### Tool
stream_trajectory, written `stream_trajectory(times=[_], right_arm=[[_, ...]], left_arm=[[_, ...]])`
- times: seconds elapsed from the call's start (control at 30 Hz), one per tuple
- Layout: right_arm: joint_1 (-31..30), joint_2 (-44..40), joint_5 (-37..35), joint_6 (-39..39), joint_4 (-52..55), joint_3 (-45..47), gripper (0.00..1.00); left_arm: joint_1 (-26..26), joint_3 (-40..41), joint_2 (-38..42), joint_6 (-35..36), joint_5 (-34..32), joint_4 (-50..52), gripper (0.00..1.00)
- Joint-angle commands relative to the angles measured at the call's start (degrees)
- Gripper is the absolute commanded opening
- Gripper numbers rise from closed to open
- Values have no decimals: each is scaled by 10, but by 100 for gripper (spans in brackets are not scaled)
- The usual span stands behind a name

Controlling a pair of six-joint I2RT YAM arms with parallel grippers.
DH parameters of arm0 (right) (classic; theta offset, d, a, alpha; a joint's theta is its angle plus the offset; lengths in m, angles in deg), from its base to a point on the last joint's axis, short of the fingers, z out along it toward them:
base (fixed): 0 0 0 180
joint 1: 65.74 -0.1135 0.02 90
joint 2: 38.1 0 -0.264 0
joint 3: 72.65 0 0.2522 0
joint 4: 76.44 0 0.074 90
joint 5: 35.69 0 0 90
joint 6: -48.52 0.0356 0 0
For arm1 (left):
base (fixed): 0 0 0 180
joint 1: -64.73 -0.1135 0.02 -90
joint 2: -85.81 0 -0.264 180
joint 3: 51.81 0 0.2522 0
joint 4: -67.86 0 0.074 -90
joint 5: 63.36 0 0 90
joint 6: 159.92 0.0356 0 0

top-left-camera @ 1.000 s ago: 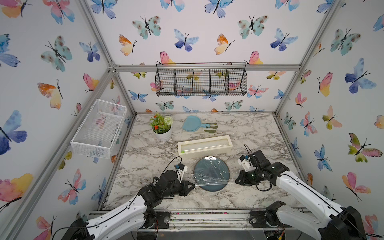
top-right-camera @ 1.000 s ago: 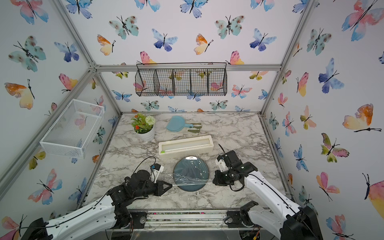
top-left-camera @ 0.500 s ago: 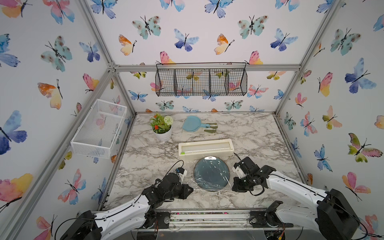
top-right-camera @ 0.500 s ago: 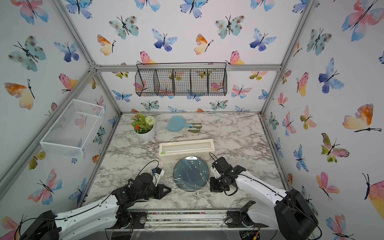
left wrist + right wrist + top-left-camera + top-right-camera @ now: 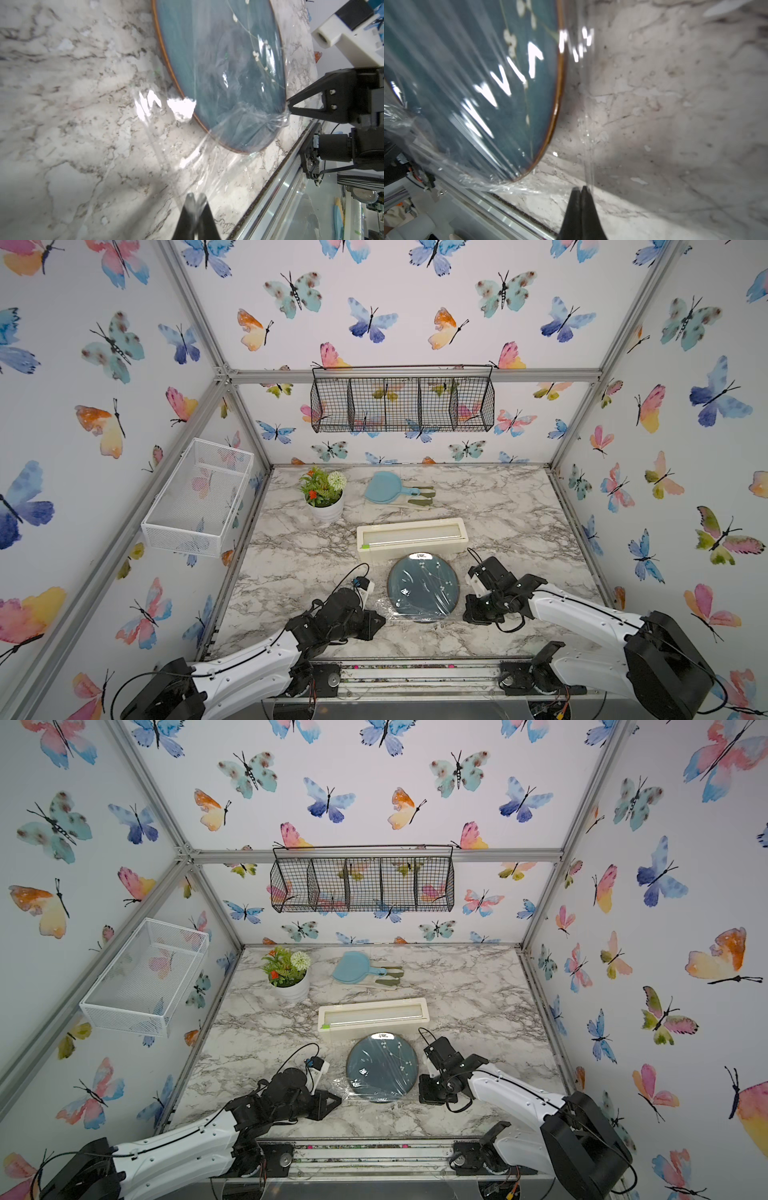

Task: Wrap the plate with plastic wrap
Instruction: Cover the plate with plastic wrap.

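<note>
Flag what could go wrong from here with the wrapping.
1. The plastic wrap is bunched at the corner pinched by the right gripper, close to the plate rim; a pull might tear it or drag the plate.
2. The left gripper sits at the loose near corner with its grip unclear; the wrap may slip free and crumple.
3. The plate lies flat on the table, so edges may not tuck under.

L: left arm [image 5: 249, 664] extended low, left gripper [image 5: 196, 199] fingers close together, contact unclear | R: right arm [image 5: 582, 614] extended low, right gripper [image 5: 580, 190] fingers pressed together
</note>
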Motion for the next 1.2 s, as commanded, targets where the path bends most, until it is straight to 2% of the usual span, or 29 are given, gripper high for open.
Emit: stream_trajectory(times=[0.0, 0.03, 0.07, 0.13, 0.33, 0.43, 0.57, 0.73, 0.8, 1.03, 1.17], right_arm=[[0, -9, -41, 9, 37, 8, 2], [0, -18, -43, 10, 42, 4, 2], [0, -25, -45, 11, 47, 1, 2], [0, -34, -46, 11, 57, -6, 4], [0, -42, -24, 3, 74, -26, 16], [-1, -62, -25, 0, 97, -53, 16], [-1, -67, -22, -5, 106, -61, 15], [-1, -69, -22, -4, 111, -62, 16], [-1, -70, -26, -3, 115, -66, 19], [-1, -65, -13, -7, 120, -73, 44], [-1, -58, 8, -1, 93, -67, 44]], left_arm=[[22, -6, -2, -6, -42, 40, 35], [28, -7, -1, -14, -49, 46, 44], [35, -7, 4, -22, -55, 51, 50], [45, -10, 22, -43, -74, 69, 56], [45, -62, 113, -66, -128, 167, 59], [45, -113, 128, -49, -154, 202, 58], [44, -165, 75, -10, -153, 188, 62], [43, -215, -80, 9, -110, 215, 64], [44, -211, -108, 5, -101, 213, 64], [44, -185, -80, -18, -90, 201, 66], [44, -164, -78, -30, -69, 165, 62]])
